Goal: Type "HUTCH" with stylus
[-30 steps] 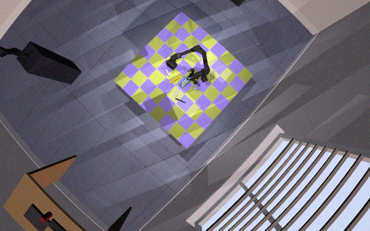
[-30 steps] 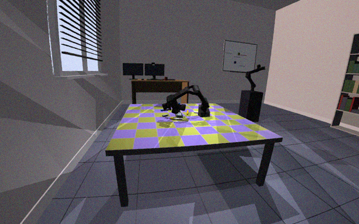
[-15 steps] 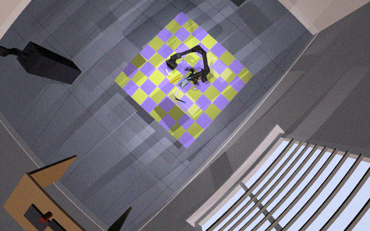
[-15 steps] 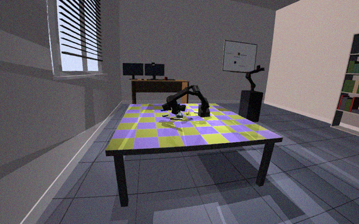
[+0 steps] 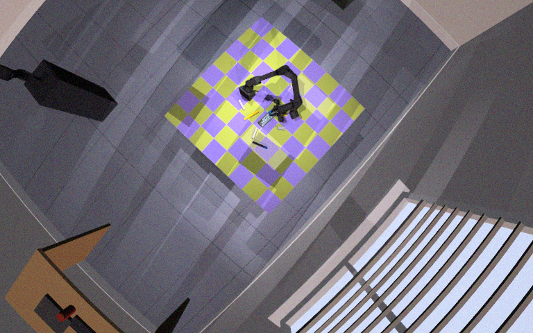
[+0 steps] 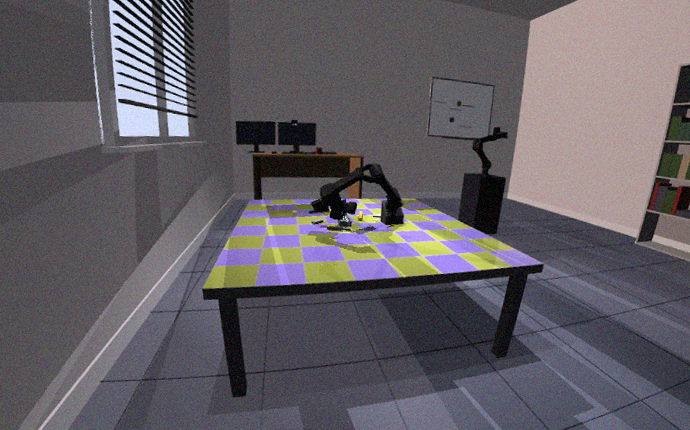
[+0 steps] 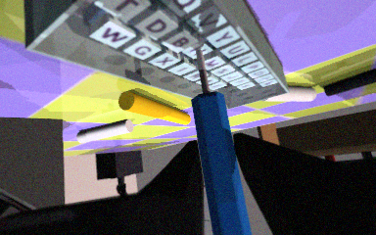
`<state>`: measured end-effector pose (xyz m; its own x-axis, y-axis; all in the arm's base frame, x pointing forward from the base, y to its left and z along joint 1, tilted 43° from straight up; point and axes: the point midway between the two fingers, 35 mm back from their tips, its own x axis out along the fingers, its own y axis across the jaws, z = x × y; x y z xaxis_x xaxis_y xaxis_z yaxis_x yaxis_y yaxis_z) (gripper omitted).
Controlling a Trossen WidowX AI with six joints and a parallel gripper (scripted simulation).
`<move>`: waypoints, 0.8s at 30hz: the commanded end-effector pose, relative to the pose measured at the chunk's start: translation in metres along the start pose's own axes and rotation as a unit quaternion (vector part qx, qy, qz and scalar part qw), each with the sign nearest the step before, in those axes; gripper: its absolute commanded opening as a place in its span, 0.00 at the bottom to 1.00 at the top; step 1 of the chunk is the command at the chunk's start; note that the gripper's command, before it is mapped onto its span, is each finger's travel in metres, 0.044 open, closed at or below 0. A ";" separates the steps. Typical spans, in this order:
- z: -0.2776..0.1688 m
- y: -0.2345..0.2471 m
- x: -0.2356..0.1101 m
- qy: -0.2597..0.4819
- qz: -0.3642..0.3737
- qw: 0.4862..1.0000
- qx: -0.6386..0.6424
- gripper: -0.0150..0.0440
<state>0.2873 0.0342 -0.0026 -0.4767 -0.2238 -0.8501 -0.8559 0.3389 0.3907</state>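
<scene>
- The blue, square-sided stylus with a thin grey metal tip [image 7: 215,147] rises up the middle of the wrist view from 6 o'clock, its tip pointing towards 12 o'clock.
- The hand [image 7: 217,215] is clenched on the stylus; its two black fingers fill the lower part of the wrist view on either side of the blue shaft.
- The grey tip reaches the key field of the small grey keyboard with white lettered keys [image 7: 147,34], ending around the keys in the middle rows; whether it touches a key I cannot tell.
- Letters W, G, D, Y and U can be read on keys around the tip; many of the rest are too blurred.
- In the top view the keyboard [image 5: 266,118] lies near the middle of the desk, with the hand [image 5: 277,114] just at its 3 o'clock edge.
- A yellow-orange cylinder [image 7: 153,108] lies on the desk just beyond the keyboard, at 9 o'clock of the stylus shaft in the wrist view; in the top view it [image 5: 251,114] is at 9 o'clock of the keyboard.
- A white cylinder [image 7: 105,132] lies at 8 o'clock of the yellow one.
- Another white cylinder [image 7: 293,94] and a dark stick [image 7: 350,82] lie at 3 o'clock of the stylus tip.
- The purple-and-yellow chequered desk with black legs [image 6: 274,272] carries all of these.
- The black jointed arm [image 5: 292,84] arches from its base [image 5: 246,92] round over the desk and down to the hand.
</scene>
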 end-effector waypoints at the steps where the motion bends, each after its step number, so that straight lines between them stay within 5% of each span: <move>1: 0.000 0.000 -0.001 -0.003 0.001 1.000 0.001 0.39; 12: -0.030 -0.001 -0.018 -0.006 0.001 1.000 0.007 0.40; 24: -0.031 -0.006 -0.018 -0.004 0.001 1.000 0.005 0.25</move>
<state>0.2921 0.0096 0.0223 -0.4748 -0.2115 -0.8543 -0.8522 0.3529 0.3862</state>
